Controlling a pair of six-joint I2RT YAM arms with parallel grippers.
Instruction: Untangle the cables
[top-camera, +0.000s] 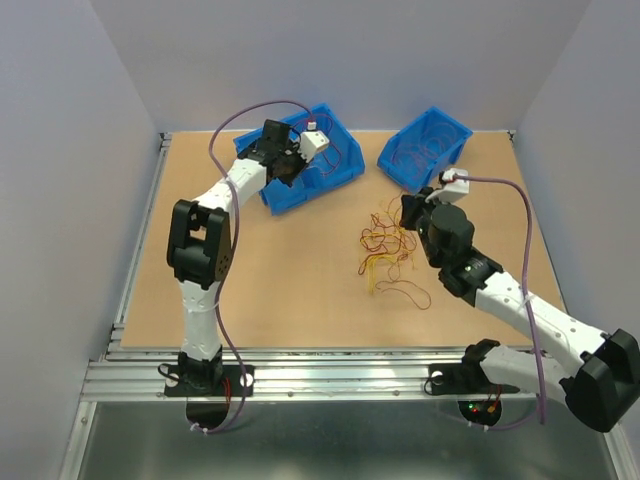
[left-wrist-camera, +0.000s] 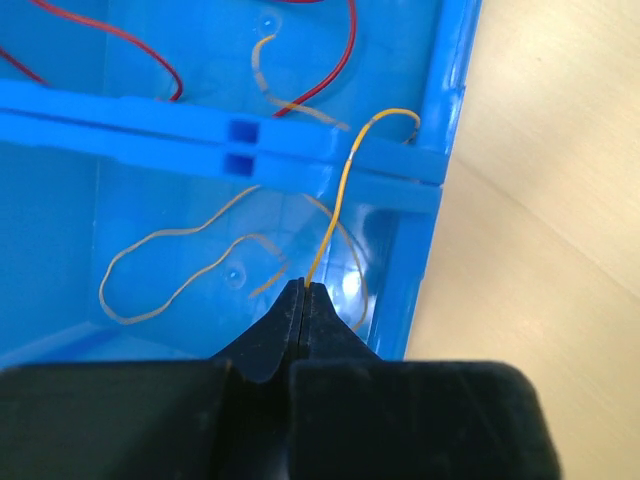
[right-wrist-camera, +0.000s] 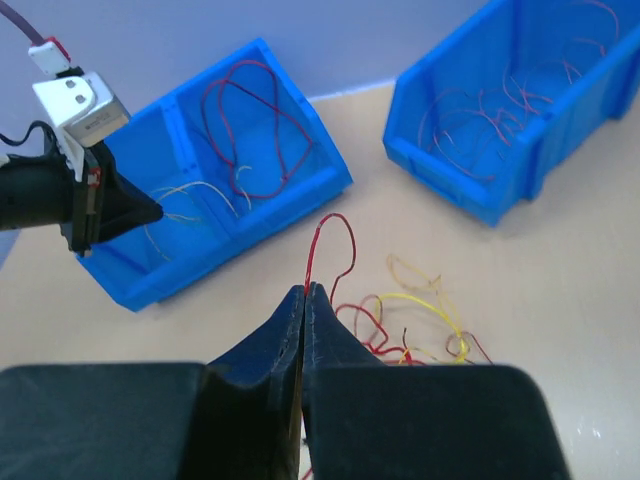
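A loose tangle of red, yellow and orange cables (top-camera: 385, 240) lies mid-table; it also shows in the right wrist view (right-wrist-camera: 425, 320). My right gripper (top-camera: 408, 212) (right-wrist-camera: 307, 290) is shut on a red cable (right-wrist-camera: 335, 225) that loops up from the tangle. My left gripper (top-camera: 292, 160) (left-wrist-camera: 305, 285) is shut on a thin orange-yellow cable (left-wrist-camera: 345, 180) that arches over the divider of the left blue bin (left-wrist-camera: 150, 125). It hangs over the bin's near compartment, where another orange loop (left-wrist-camera: 170, 270) lies. Red cables (left-wrist-camera: 150, 55) lie in the far compartment.
The left blue bin (top-camera: 345, 170) sits at the back left of centre. A second blue bin (top-camera: 395, 165) with reddish wires stands at the back right. A single red loop (top-camera: 405, 293) lies just in front of the tangle. The left gripper's tip (right-wrist-camera: 150, 212) shows in the right wrist view.
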